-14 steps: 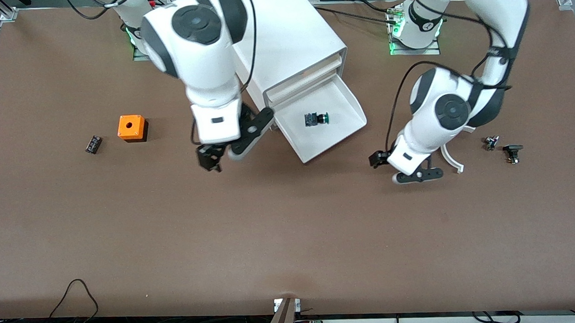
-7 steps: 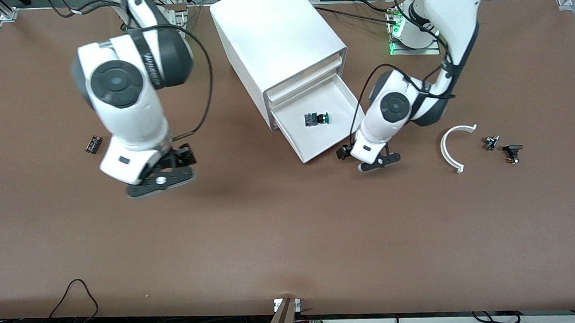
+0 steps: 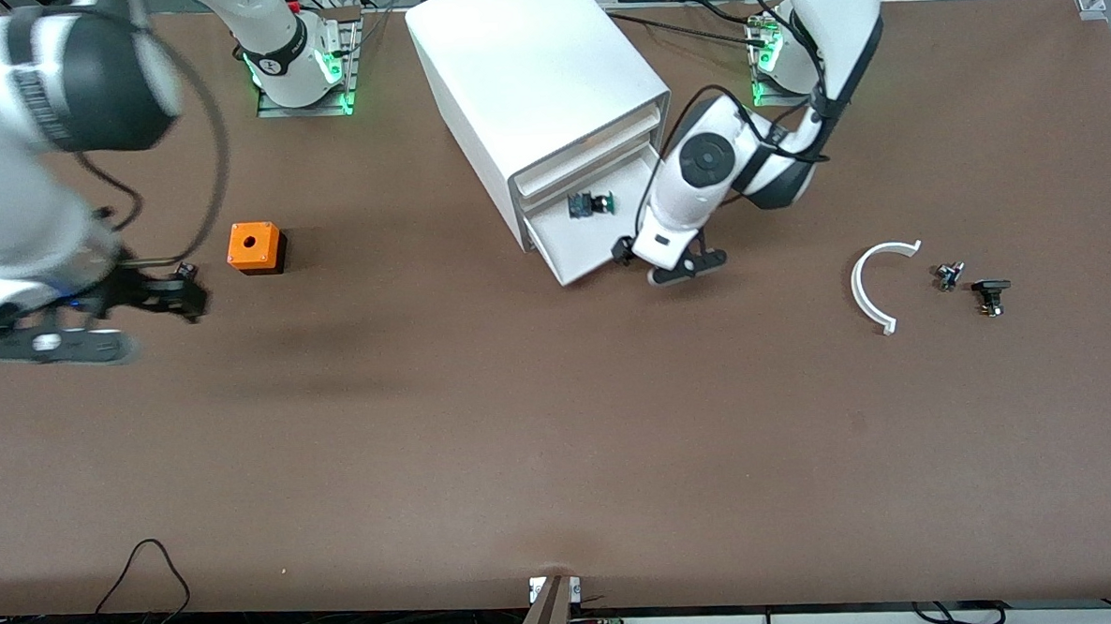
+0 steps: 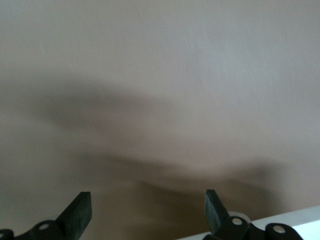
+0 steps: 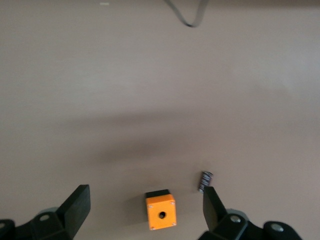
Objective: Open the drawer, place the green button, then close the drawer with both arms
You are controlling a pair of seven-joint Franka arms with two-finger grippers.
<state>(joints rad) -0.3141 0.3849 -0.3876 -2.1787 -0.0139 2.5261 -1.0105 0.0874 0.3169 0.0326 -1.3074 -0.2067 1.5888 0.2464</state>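
The drawer point(image 3: 579, 247), lowest in the white cabinet point(image 3: 536, 69), stands partly open. The button point(image 3: 591, 203) with its green cap lies in it, close to the cabinet's front. My left gripper point(image 3: 622, 250) is low at the drawer's outer front edge, by its corner. In the left wrist view the left gripper point(image 4: 147, 200) is open and empty, with a strip of the white drawer point(image 4: 300, 225) beside one finger. My right gripper point(image 3: 172, 296) is open and empty, up over the table at the right arm's end; the right wrist view shows it point(image 5: 144, 194) wide open.
An orange cube with a hole point(image 3: 254, 247) and a small black part point(image 3: 182, 269) lie under the right gripper; both show in the right wrist view, the cube point(image 5: 161, 212) and the part point(image 5: 205, 180). A white curved piece point(image 3: 868, 284) and two small black parts point(image 3: 950, 275) point(image 3: 990, 293) lie toward the left arm's end.
The left gripper came to the drawer's front and the drawer slid partway into the cabinet, button inside. The right arm swung away from the cabinet toward its own end of the table.
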